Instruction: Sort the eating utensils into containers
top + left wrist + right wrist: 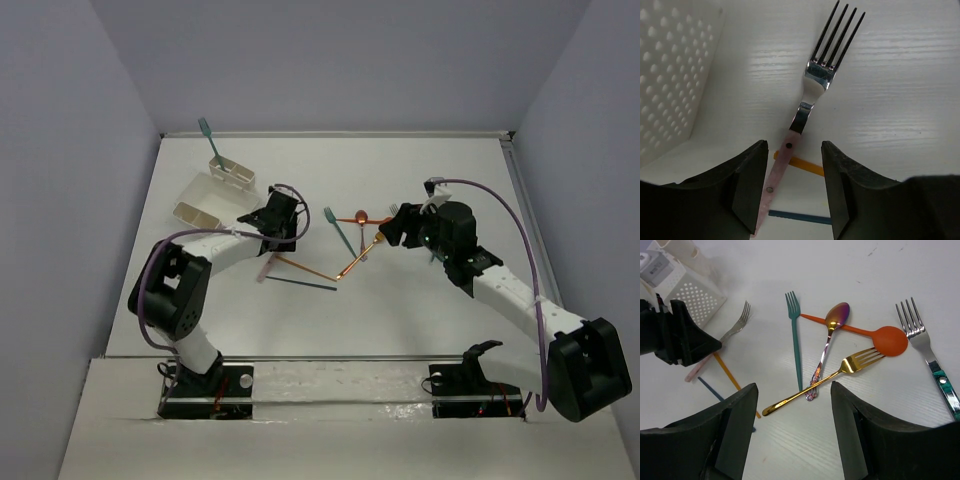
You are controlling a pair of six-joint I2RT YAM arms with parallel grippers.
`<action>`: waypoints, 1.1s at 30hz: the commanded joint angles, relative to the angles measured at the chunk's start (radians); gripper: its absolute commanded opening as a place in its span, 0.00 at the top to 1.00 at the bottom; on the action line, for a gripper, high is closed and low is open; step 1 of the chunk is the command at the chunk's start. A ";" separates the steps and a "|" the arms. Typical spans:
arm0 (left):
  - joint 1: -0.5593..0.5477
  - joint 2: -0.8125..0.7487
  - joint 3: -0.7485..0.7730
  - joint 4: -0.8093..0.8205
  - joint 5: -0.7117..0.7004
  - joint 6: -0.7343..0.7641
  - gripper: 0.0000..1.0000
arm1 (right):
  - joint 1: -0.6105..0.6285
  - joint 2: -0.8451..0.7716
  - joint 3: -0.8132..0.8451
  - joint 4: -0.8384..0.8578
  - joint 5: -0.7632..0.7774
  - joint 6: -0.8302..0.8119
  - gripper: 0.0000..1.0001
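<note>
My left gripper (pixel 275 238) is open and low over a fork with a pale pink handle (pixel 815 85), its jaws either side of the handle (pixel 793 145). An orange stick (pixel 805 165) and a dark blue stick (pixel 800 216) lie under and behind the handle. My right gripper (pixel 385 235) is open and empty (pixel 792 390) above a gold fork (pixel 830 377). Near it lie a teal fork (pixel 795 340), an iridescent spoon (pixel 827 345), an orange spoon (pixel 875 337) and a silver fork with a green handle (pixel 927 350). The narrow bin (pixel 232 173) holds an upright teal fork (pixel 205 133); the wider bin (pixel 205 200) stands beside it.
The perforated wall of the wider bin (pixel 670 75) stands close on the left of my left gripper. The loose utensils lie clustered mid-table between the two arms. Walls (pixel 330 133) border the table at the back and both sides.
</note>
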 commanded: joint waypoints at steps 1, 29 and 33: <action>-0.004 0.054 0.059 -0.008 -0.043 0.020 0.53 | 0.006 -0.001 0.047 0.027 -0.013 0.000 0.34; 0.014 0.017 0.231 -0.078 -0.035 0.093 1.00 | 0.006 -0.003 0.043 0.026 -0.015 0.000 0.34; 0.014 -0.130 0.318 -0.079 -0.043 0.108 1.00 | 0.006 -0.009 0.040 0.027 -0.015 -0.002 0.34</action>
